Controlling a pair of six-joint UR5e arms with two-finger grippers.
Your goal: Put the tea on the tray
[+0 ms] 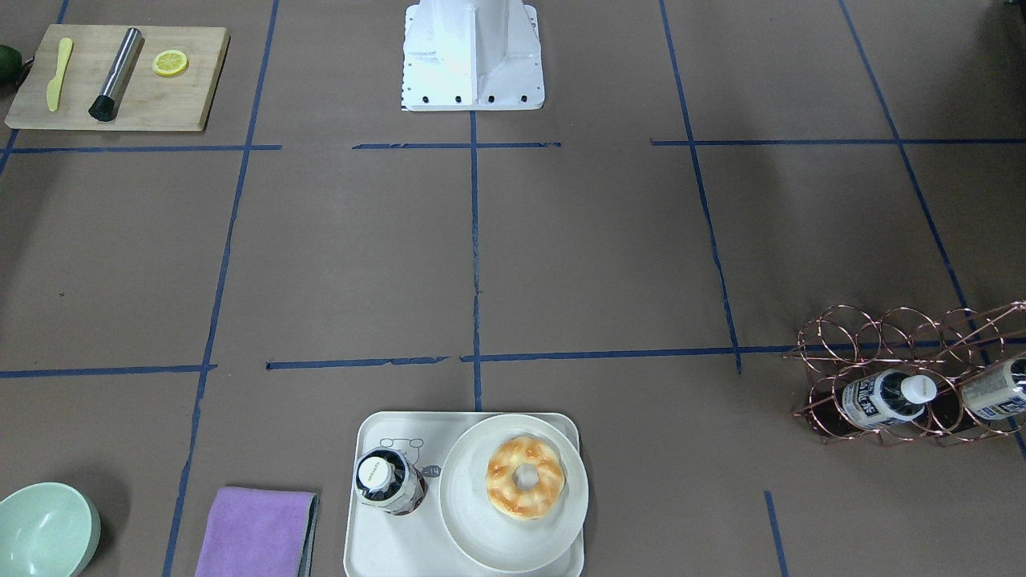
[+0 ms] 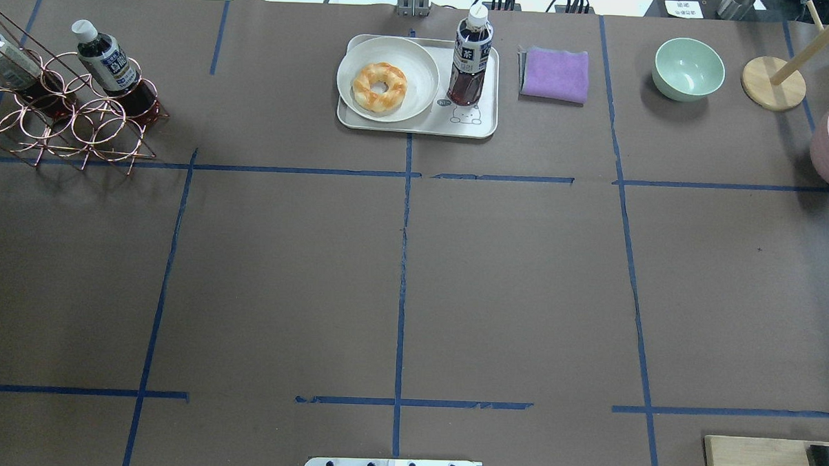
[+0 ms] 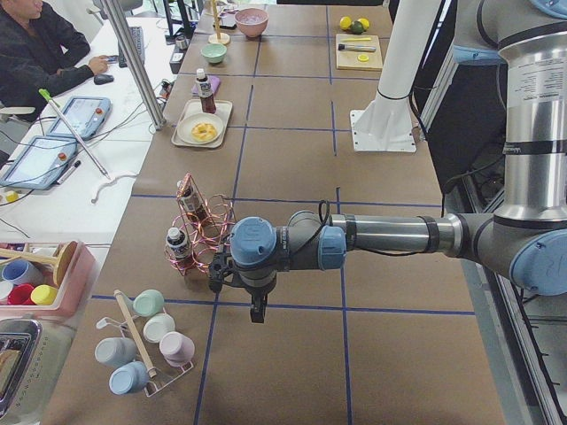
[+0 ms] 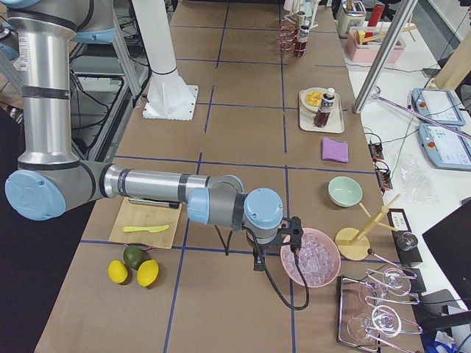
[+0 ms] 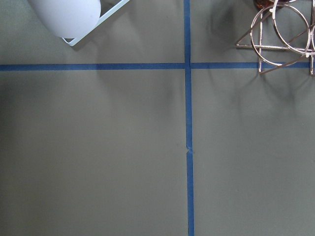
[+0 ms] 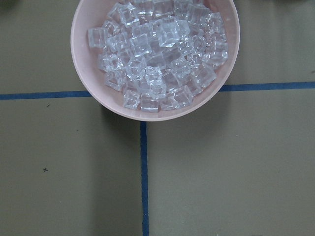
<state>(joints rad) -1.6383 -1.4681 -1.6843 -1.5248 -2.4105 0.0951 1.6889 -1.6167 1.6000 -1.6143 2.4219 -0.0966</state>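
Standing tea on tray, dark-character label

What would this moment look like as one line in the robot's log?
tea: upright on tray, beside plate | rack: two bottles | left hand, right hand: far from tray, open and empty

Robotics lab: brown-papered table w/ blue tape grid, operator at teach pendants beside it.

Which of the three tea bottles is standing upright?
The tea on the tray, beside the plate; the other two bottles lie slanted in the copper wire rack.
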